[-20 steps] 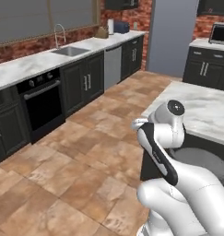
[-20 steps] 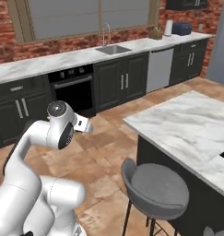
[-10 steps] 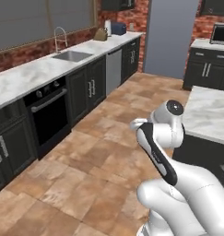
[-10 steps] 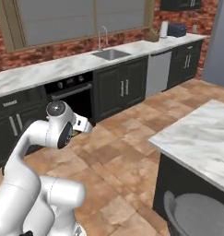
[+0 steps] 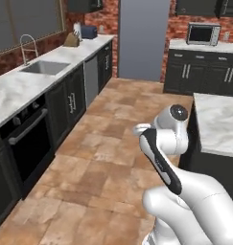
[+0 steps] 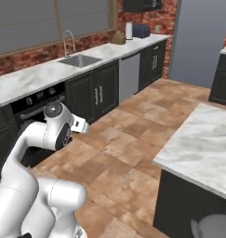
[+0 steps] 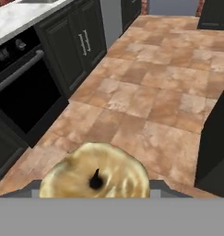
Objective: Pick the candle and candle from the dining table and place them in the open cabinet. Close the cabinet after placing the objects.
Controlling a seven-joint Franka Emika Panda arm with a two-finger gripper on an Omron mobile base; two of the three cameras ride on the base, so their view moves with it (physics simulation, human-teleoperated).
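One squat golden-tan candle (image 7: 96,177), dark wick, glossy top.

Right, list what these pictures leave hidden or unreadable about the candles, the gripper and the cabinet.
- Gripper: in both base views the arm ends at the wrist; its own body covers the fingers.
- Squat candle: in the hand view its top fills the foreground and the grey band cuts off its lower part, so the grip itself is hidden.
- Dining table: cut off by the frame edge in the right base view.
- Microwave: too small for detail in the left base view.
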